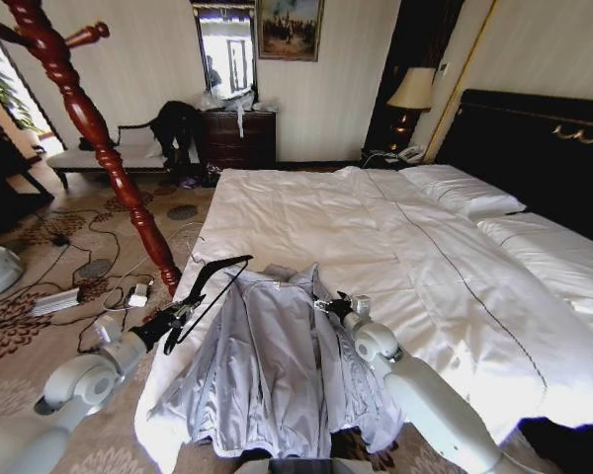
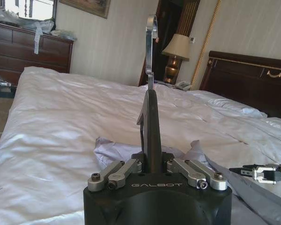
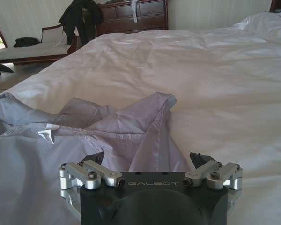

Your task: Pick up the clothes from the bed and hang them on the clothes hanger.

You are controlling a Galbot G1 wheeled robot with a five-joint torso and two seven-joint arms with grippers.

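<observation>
Head view: the grey jacket (image 1: 277, 365) lies spread, front open, on the near corner of the bed (image 1: 455, 257), its collar toward the dresser side. The left gripper (image 1: 183, 314) is beside the jacket's left shoulder, its jaws clamped on a black hanger (image 1: 210, 288) that tilts up over the bed's edge. The right gripper (image 1: 334, 304) hovers just over the jacket's right front panel near the collar. A tall red-brown coat stand (image 1: 99, 138) rises from the carpet to the left of the bed.

Left wrist view: the left gripper (image 2: 152, 166) has its jaws together on the hanger (image 2: 149, 108), seen edge-on, with the metal hook at the top. Crumpled jacket fabric (image 2: 117, 147) lies on the bed just beyond it, and the right gripper (image 2: 241, 172) shows farther off, over the jacket.

Right wrist view: the right gripper (image 3: 147, 157) has its jaws apart, holding nothing, just above the jacket (image 3: 112, 133), whose collar bunches ahead on the white sheet.

The step in hand appears to be getting the hanger into the jacket. The next move likely calls for the right gripper to pinch and lift the collar or shoulder while the left one slides the hanger's arm inside.
</observation>
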